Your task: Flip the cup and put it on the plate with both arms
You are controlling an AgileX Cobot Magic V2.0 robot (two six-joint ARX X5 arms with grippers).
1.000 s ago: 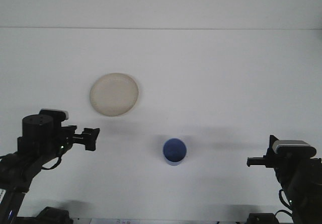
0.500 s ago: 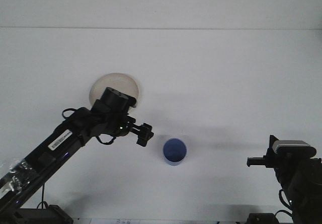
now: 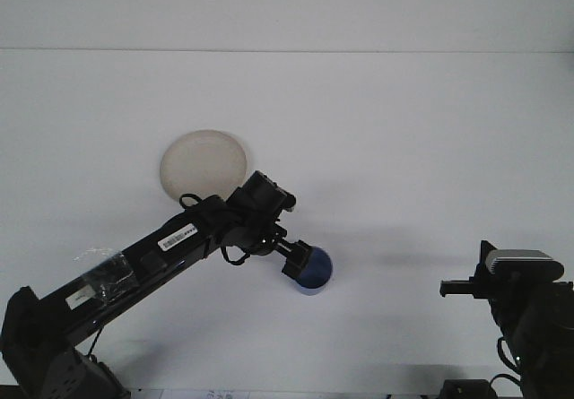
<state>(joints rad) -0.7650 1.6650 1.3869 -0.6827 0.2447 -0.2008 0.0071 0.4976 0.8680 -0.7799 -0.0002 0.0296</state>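
Note:
A blue cup [image 3: 317,272] stands on the white table, its opening partly covered from the left by my left gripper [image 3: 297,258]. The left arm reaches across from the lower left and its tip sits over the cup's left rim; contact cannot be judged from here. A cream round plate [image 3: 203,166] lies up and to the left of the cup, just behind the arm's wrist, with nothing on it. My right gripper [image 3: 452,286] hangs low at the right edge, pointing left, well apart from the cup.
The left arm's long black link [image 3: 134,264] runs diagonally across the lower left of the table. The table's far edge [image 3: 287,51] meets a white wall.
The left arm has swung from the lower left corner to the right, and its gripper has come to the cup's left rim. Right arm, cup and plate have stayed put.

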